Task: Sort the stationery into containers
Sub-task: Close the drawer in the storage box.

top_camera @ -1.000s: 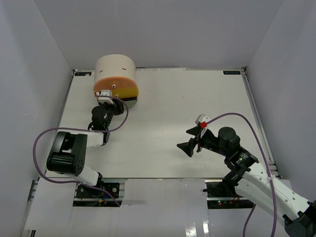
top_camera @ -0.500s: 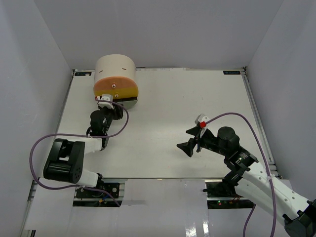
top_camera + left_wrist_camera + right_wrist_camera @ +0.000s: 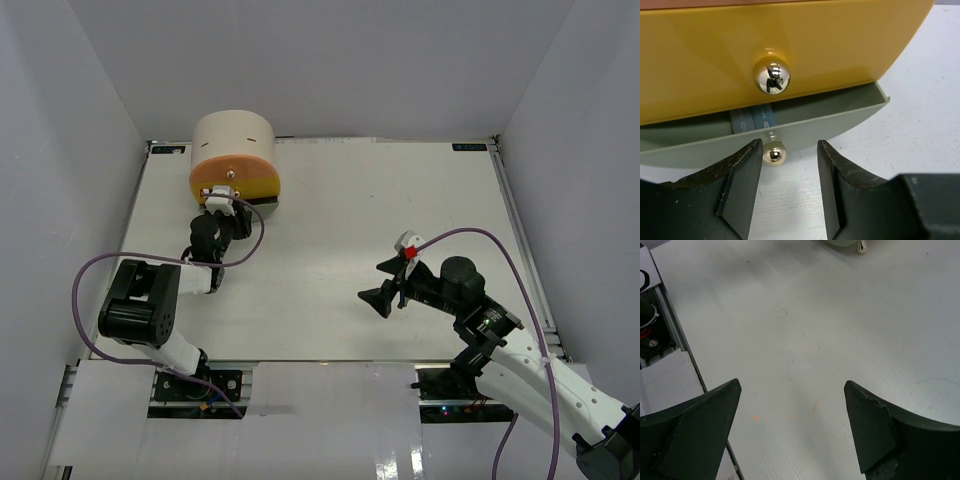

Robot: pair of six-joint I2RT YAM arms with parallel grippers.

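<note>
The beige cabinet [image 3: 233,135] of containers stands at the table's far left, its orange drawer [image 3: 236,177] on top. The left wrist view shows the yellow drawer [image 3: 840,55] with a shiny knob [image 3: 771,75]. Below it the grey-green drawer [image 3: 840,117] stands a little way out. Pale blue stationery [image 3: 752,119] shows in the gap. My left gripper [image 3: 790,147] [image 3: 224,203] is open at this drawer's small knob [image 3: 774,155], which sits just by the left finger's tip. My right gripper [image 3: 386,287] [image 3: 791,385] hangs open over bare table, holding nothing.
White walls close in the table on three sides. The table top [image 3: 400,200] is white. The right arm's purple cable [image 3: 480,235] loops above it. A rail with a black fitting [image 3: 652,325] runs along the near edge in the right wrist view.
My left gripper has sunk slightly at the cabinet's front and its jaws have narrowed a little. The right arm has not moved.
</note>
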